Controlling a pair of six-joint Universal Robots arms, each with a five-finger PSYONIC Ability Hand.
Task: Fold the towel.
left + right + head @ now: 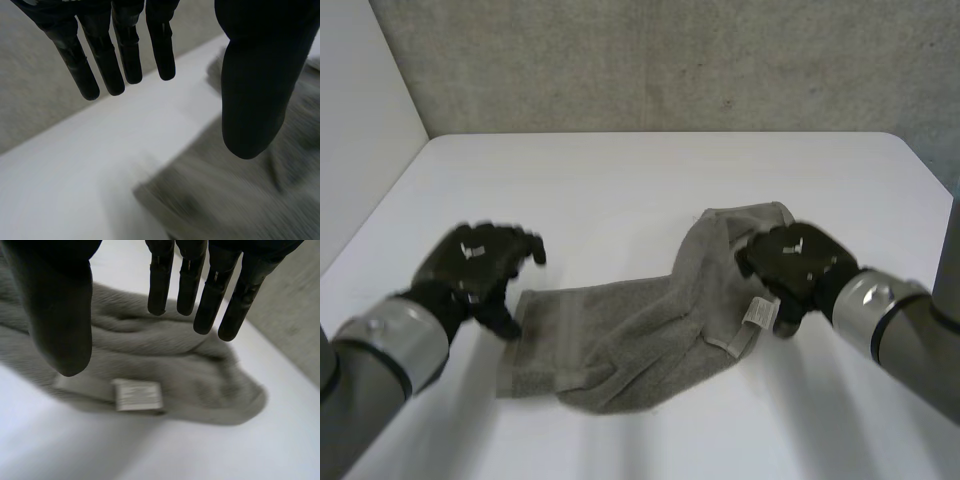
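Your grey terry towel [650, 335] lies crumpled on the white counter [620, 190]. It runs from a flatter left end near your left hand [475, 265] up to a bunched, rope-like right end under your right hand [795, 262].

In the left wrist view, the left hand's fingers [105, 55] are straight and spread well apart from the thumb, holding nothing. The fingers point out over bare counter just beyond the towel's left edge, and the thumb sits over the cloth [240, 200]. It does not touch it.

In the right wrist view, the right hand's fingers [210, 295] are also straight and parted from the thumb, with nothing clamped. The towel's rolled end [165, 355] lies beneath them, and a small white sewn label [137, 395] on its near edge sits between thumb and fingers. In the head view, that label [757, 313] is just beside the right thumb.

A broad stretch of counter lies between the towel and the grey rough wall [670, 60] behind. The towel's front edge lies nearer the counter's near side.
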